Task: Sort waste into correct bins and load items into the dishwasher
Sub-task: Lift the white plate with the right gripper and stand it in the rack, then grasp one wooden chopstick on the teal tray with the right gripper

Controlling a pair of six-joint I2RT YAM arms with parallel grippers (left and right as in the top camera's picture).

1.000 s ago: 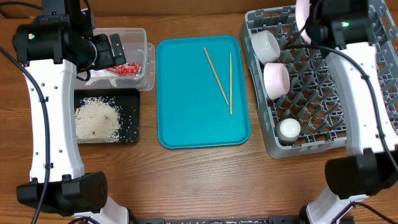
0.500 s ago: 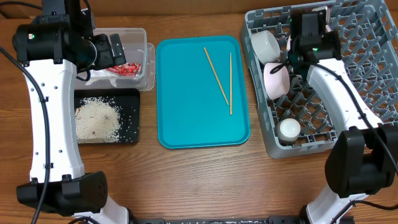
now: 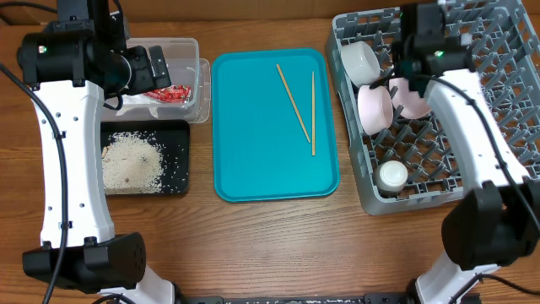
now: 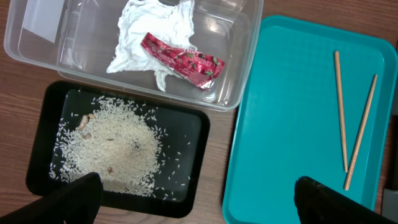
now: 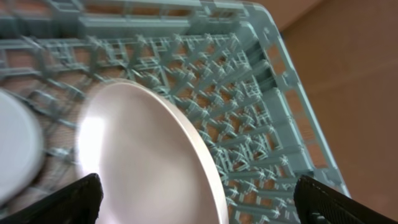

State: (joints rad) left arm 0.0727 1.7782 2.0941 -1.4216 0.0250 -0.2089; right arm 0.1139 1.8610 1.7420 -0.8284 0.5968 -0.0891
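My right gripper [image 3: 412,74] hangs open over the grey dish rack [image 3: 498,127]. A pale pink plate [image 3: 413,101] leans in the rack between its spread fingers [image 5: 68,199], and nothing grips the plate [image 5: 149,162]. A pale bowl [image 3: 361,61], a pink-white dish [image 3: 375,107] and a small white cup [image 3: 392,176] sit in the rack's left column. Two chopsticks [image 3: 294,103] lie on the teal tray [image 3: 253,160]. My left gripper [image 4: 199,205] is open and empty above the bins. The napkin [image 4: 146,31] and red wrapper [image 4: 183,59] lie in the clear tub [image 4: 37,56]. Rice [image 4: 118,146] covers the black tray [image 4: 193,180].
The teal tray [image 4: 292,124] lies between the bins and the rack, a narrow strip of wooden table on either side. The tub [image 3: 190,59] sits directly behind the black tray [image 3: 177,173]. Both arm bases stand at the table's front edge.
The right arm brought the pink plate down from above the rack's back edge into the rack, then its jaws opened and let it go. The left arm stayed still.
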